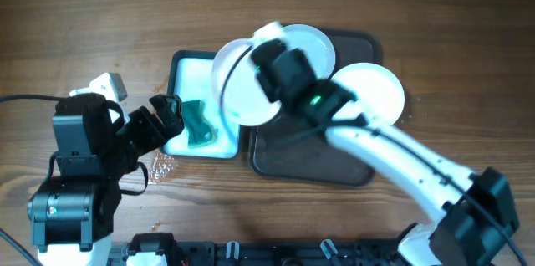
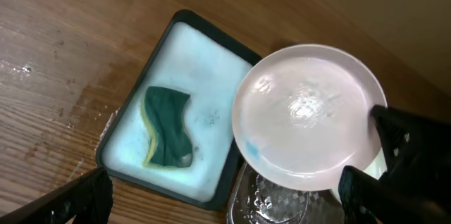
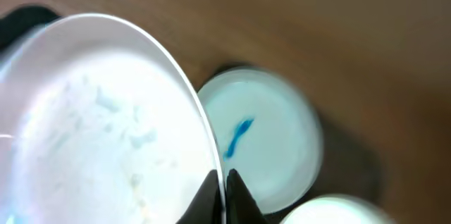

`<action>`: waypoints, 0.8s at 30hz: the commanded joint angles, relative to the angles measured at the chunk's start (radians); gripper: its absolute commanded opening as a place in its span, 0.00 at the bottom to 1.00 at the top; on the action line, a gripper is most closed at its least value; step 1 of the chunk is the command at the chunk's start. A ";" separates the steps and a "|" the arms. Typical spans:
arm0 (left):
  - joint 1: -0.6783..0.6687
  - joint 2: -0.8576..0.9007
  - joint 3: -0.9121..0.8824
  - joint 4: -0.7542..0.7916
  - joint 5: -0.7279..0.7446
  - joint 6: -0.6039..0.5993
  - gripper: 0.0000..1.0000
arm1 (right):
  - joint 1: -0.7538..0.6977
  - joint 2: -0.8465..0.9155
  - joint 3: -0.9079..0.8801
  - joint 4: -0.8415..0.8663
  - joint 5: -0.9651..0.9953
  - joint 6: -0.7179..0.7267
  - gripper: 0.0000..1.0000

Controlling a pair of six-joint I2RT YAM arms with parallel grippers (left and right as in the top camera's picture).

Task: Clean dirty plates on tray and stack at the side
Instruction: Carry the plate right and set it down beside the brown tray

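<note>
Slip risk: right end effector [image 3: 221, 194] pinches the wet plate [image 3: 91, 132] by its rim alone, tilted; it could slide out onto the smeared plate [image 3: 261, 139] on the brown tray [image 1: 284, 161] below. Meanwhile left end effector [image 1: 170, 117] spread, empty, beside green sponge [image 2: 168, 125].

Open tabletop [image 1: 84, 15] far left and along far edge. Blocked at right edge of sponge tray [image 1: 194, 74] by raised plate [image 1: 242, 82]; over brown tray [image 1: 284, 153] by right arm [image 1: 393, 153].
</note>
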 commanded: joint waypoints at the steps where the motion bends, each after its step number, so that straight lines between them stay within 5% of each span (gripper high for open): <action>1: 0.006 -0.001 0.012 0.002 0.012 -0.006 1.00 | -0.190 -0.064 0.003 -0.053 -0.495 0.343 0.04; 4: 0.006 -0.001 0.012 0.002 0.012 -0.006 1.00 | -0.432 -0.140 0.003 -0.170 -0.729 0.430 0.04; 8: 0.006 -0.001 0.012 0.002 0.012 -0.006 1.00 | -0.800 -0.180 0.003 -0.388 -0.743 0.455 0.04; 14: 0.006 -0.001 0.012 0.002 0.012 -0.006 1.00 | -1.258 -0.152 -0.034 -0.487 -0.363 0.403 0.04; 18: 0.006 -0.001 0.012 0.002 0.012 -0.006 1.00 | -1.366 -0.126 -0.157 -0.431 -0.253 0.391 0.04; 24: 0.006 -0.001 0.012 -0.006 0.012 -0.006 1.00 | -1.339 -0.081 -0.418 -0.298 -0.304 0.380 0.04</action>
